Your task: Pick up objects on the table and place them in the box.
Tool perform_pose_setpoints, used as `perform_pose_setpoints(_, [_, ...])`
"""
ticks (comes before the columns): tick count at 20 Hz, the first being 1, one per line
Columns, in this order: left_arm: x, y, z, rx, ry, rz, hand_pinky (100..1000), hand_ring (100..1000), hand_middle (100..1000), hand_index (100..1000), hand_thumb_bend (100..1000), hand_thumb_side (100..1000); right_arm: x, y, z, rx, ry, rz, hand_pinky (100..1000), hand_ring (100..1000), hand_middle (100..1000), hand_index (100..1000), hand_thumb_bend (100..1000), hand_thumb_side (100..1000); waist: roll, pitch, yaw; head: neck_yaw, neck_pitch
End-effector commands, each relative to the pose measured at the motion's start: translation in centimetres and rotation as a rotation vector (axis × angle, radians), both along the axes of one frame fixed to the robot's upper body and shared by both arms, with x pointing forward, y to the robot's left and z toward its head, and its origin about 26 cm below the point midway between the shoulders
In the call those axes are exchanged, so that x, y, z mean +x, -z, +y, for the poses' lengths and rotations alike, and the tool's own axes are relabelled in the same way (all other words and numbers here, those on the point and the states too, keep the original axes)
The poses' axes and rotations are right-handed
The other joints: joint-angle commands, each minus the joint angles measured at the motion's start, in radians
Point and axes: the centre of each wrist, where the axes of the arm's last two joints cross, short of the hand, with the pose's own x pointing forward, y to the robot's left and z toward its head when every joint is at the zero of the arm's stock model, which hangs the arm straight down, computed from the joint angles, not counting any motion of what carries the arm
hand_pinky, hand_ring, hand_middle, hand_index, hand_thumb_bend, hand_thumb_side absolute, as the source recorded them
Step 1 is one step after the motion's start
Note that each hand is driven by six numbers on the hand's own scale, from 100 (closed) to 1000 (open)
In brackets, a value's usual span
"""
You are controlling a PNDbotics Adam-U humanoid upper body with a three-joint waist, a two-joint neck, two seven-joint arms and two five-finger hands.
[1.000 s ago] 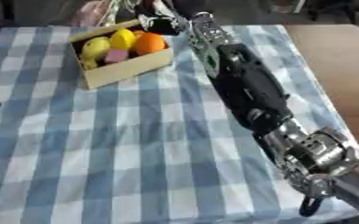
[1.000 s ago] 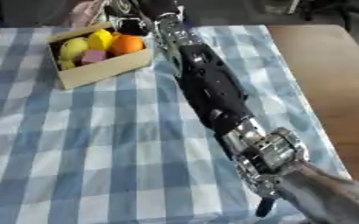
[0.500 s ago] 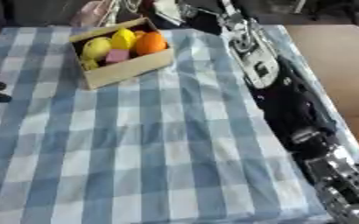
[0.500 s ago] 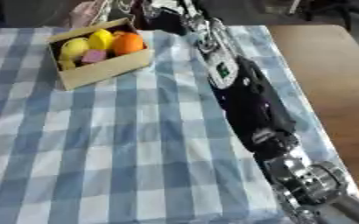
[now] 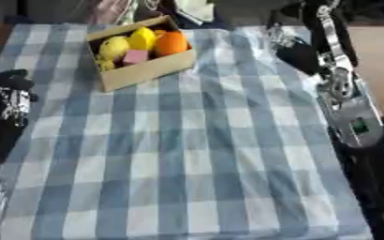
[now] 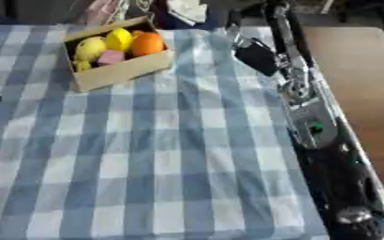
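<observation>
cardboard box (image 5: 146, 70) (round fruit inside)

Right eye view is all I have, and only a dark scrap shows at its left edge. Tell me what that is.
Observer: In the left eye view it is the left hand, black with silver, with its arm running down along that edge.
Operator: Give me its position against the box.
Observer: It lies apart from the box, nearer the robot and to the left, with bare checked cloth between them.
Operator: Report whether it holds anything.
Observer: I cannot tell how the hand is set, but no coloured thing shows at it in the left eye view.
</observation>
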Motion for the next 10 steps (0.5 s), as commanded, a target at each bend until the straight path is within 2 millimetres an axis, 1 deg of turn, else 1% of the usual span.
perform_pose_setpoints(1, [-0.1,-0.3,0.1,-0.009,-0.012,-0.03,736,589,602,763,100,670,-1.1,-0.6,-0.5,0.04,-0.004,-0.036,791,639,713,887,100,330,-0.001,0.002,-0.007,0.011,0.005])
perform_pose_setpoints(6, [0.0,0.2,-0.1,-0.03,-0.007,-0.033,741,583,591,751,100,679,-2.2,1.2,-1.2,0.102,0.038,0.009,786,615,664,876,100,322,0.0,0.005,-0.014,0.013,0.005])
perform_pose_setpoints(10, [-0.1,0.5,-0.1,-0.035,-0.01,-0.028,748,581,588,750,100,679,-2.7,2.2,-1.5,0.122,0.06,0.042,785,607,650,874,100,319,0.002,0.002,-0.016,0.014,0.005])
